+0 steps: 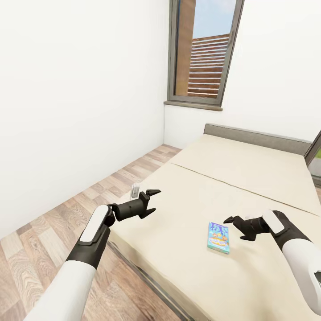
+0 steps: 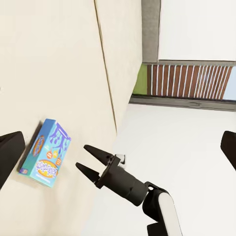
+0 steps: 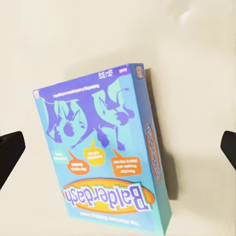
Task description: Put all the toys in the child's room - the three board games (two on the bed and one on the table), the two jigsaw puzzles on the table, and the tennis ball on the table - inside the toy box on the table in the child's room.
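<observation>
A blue-purple board game labelled "Balderdash" lies flat on the beige mattress of the bed, near its front edge. My right gripper hovers open just right of the box, fingers pointing at it. In the right wrist view the board game sits between the spread fingers, untouched. My left gripper is open over the bed's left edge, well left of the box. The left wrist view looks across the mattress at the board game and the open right gripper beside it.
Wood-plank floor runs along the bed's left side up to a white wall. A grey headboard and a tall window stand at the far end. The mattress has a seam across its middle.
</observation>
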